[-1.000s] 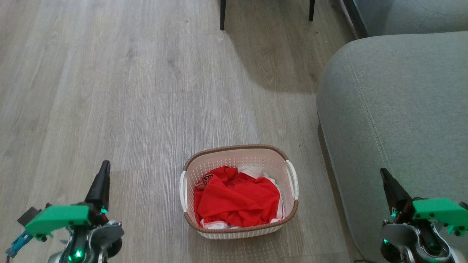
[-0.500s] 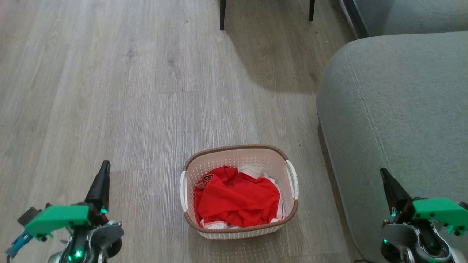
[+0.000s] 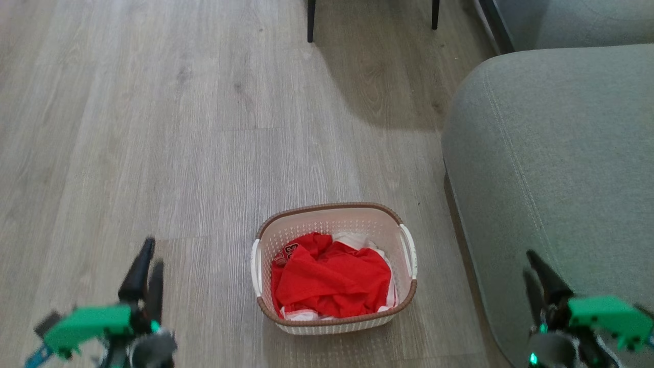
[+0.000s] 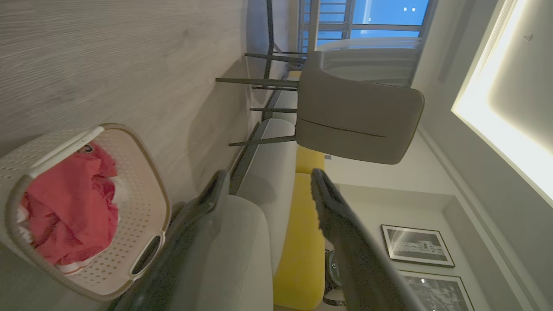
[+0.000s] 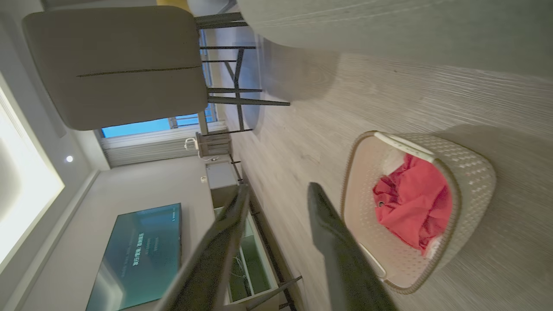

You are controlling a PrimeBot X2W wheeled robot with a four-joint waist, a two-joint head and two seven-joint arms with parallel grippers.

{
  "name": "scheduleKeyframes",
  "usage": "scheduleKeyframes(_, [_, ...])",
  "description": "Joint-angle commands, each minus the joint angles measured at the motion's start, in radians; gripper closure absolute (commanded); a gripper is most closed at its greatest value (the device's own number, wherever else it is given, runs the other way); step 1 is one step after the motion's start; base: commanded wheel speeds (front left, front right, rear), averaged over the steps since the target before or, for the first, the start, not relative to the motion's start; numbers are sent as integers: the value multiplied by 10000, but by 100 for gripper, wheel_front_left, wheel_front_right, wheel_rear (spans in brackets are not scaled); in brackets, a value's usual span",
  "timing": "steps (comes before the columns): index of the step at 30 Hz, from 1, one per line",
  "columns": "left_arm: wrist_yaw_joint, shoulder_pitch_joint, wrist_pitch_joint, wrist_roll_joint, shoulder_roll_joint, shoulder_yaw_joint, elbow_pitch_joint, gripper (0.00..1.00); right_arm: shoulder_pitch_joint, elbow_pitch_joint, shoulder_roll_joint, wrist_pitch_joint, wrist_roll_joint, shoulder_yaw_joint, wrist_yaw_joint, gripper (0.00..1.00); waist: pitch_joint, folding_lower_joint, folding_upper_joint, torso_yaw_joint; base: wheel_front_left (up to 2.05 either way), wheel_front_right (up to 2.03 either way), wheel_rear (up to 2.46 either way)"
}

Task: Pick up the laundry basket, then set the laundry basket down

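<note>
The left gripper [image 3: 153, 253] is held well above the floor [image 3: 153, 128], pointing forward with its two dark fingers [image 4: 203, 211] standing apart and nothing between them. The right gripper [image 3: 530, 261] is held the same way, its fingers [image 5: 335, 237] parted around empty air.

The laundry basket [image 3: 334, 325] is sitting upright on the floor between the two, off to the left gripper's right and the right gripper's left, lower than their fingertips and touching neither. One white handle [image 3: 255, 268] is facing the left gripper and the other handle [image 3: 409, 250] is facing the right one. A crumpled red garment [image 3: 332, 281] is lying inside, with white cloth [image 3: 352, 239] showing at its edges.

A grey sofa [image 3: 552, 153] is stretching ahead of the right gripper and beneath it, just beside the basket on that gripper's side. Farther ahead of both grippers, dark chair legs [image 3: 310, 20] are standing on the floor. Past the left gripper's fingers, a padded chair [image 4: 358, 116], a yellow cushion [image 4: 302, 242] and framed pictures [image 4: 417, 246] are showing. Past the right gripper's fingers, a television [image 5: 138, 255] is glowing on the wall.
</note>
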Motion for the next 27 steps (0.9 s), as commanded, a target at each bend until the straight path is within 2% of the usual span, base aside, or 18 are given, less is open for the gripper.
scheduleKeyframes(1, [0, 46, -14, 3, -4, -16, 51, 0, 44, 44, 5, -14, -4, 17, 2, 0, -2, 0, 0, 0, 0, 0, 0])
scheduleKeyframes(15, [85, 160, -425, 420, 3, -247, -347, 0, 135, -223, -13, -425, -569, 205, 0, 0, -86, 0, 0, 6, 0, 0, 0])
scheduleKeyframes(27, [373, 193, -776, 1851, 9, -458, -985, 0, 187, -760, -28, -776, -2034, 297, -1, 0, -131, 0, 0, 28, 0, 0, 0])
